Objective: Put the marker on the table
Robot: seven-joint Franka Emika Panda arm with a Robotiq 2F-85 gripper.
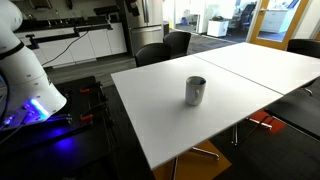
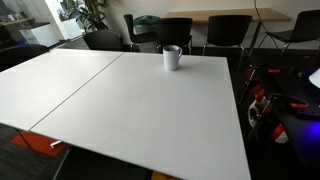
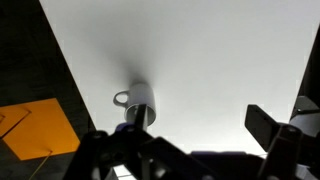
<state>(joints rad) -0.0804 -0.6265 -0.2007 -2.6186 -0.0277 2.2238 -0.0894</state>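
A white cup [image 1: 195, 90] stands upright on the white table [image 1: 245, 68], which has a seam across it; both also show in another exterior view, the cup [image 2: 172, 57] near the far edge of the table [image 2: 120, 100]. In the wrist view the cup [image 3: 136, 98] lies left of centre. My gripper [image 3: 185, 130] is open and empty. It hangs above the table [image 3: 200, 55], with the cup near its left finger. The gripper shows at the top edge of one exterior view.
Black chairs [image 1: 165, 48] [image 2: 185, 30] stand round the table. A dark counter with white cabinets [image 1: 80, 40] runs along the back. An orange shape [image 3: 35, 130] lies on the dark floor beyond the table edge. The white robot arm [image 1: 25, 70] stands beside the table.
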